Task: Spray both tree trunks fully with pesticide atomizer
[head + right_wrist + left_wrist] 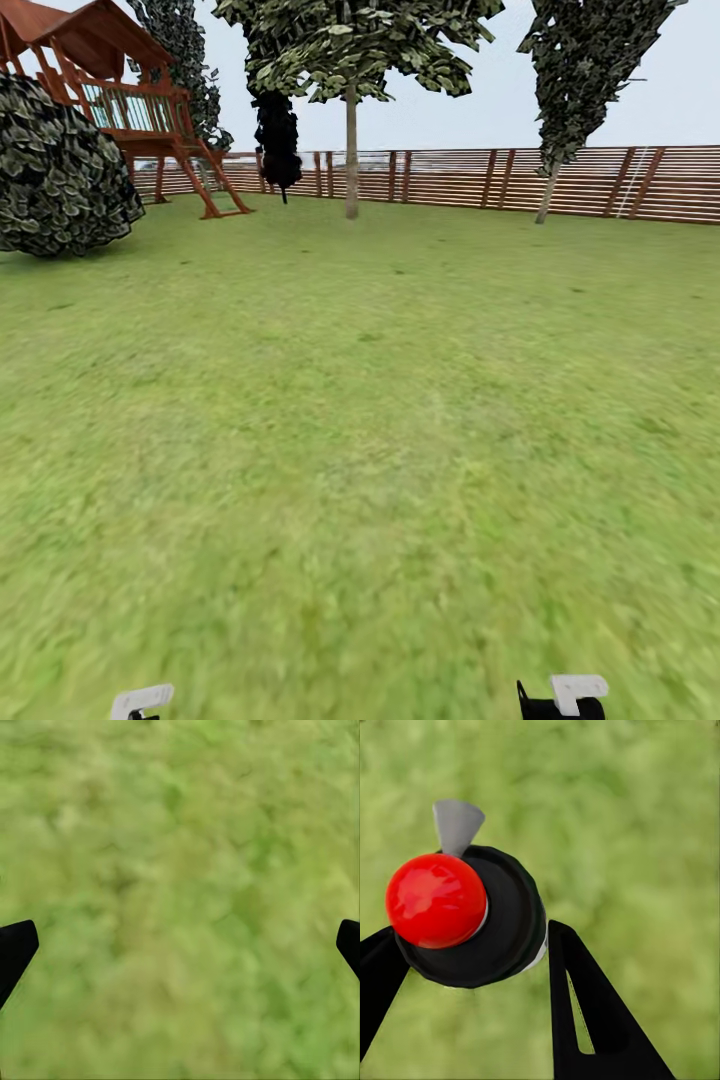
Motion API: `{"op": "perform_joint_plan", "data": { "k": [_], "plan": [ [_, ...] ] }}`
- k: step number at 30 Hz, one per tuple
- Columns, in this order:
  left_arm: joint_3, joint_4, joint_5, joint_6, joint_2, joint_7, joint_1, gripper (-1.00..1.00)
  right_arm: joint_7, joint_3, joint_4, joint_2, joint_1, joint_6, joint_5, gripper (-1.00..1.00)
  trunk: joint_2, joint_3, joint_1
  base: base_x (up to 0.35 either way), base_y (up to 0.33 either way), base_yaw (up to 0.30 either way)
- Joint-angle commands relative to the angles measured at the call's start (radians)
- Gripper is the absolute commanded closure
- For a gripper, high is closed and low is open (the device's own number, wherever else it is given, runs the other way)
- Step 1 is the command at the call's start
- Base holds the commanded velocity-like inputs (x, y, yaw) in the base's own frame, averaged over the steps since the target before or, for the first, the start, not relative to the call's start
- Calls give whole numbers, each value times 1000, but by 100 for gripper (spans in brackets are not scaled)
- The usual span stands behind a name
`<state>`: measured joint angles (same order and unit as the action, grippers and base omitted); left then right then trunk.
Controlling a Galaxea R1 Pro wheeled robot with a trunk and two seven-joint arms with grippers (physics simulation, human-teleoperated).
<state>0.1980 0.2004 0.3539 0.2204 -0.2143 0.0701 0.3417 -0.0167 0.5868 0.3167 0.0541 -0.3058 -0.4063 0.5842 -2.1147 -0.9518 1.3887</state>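
Observation:
In the left wrist view, the pesticide atomizer (pixel 435 900) shows its red round top, a black cap and a grey nozzle. My left gripper (pixel 472 931) is shut on it, one black finger (pixel 585 1005) on each side, above the grass floor (pixel 645 832). My right gripper (pixel 185 936) is open over bare grass, nothing between its fingertips (pixel 15 949). Far across the garden lawn stands a tree (pixel 350 50) with a straight grey-tan trunk (pixel 351 160). To its right another tree (pixel 585 70) has a thin leaning trunk (pixel 546 195).
A brown slat fence (pixel 470 180) closes the far side. A wooden play tower (pixel 130 110) and a big round bush (pixel 60 170) stand at the back left, with a narrow blackish tree (pixel 277 140) beside them. Open lawn (pixel 360 420) stretches ahead. Small arm parts (pixel 565 695) show at the bottom edge.

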Motion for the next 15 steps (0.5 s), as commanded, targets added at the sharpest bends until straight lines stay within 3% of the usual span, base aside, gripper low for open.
{"op": "perform_joint_plan", "data": {
  "k": [1,15],
  "plan": [
    [11,0,4,2,0,14,0,100,-2,8,-1,0,-1,-5,9,-100,0,-1,0,336,78,0],
    [11,1,4,2,0,14,0,100,-2,8,-1,0,-1,-5,9,-100,0,-1,0,335,77,0]
  ]
}}
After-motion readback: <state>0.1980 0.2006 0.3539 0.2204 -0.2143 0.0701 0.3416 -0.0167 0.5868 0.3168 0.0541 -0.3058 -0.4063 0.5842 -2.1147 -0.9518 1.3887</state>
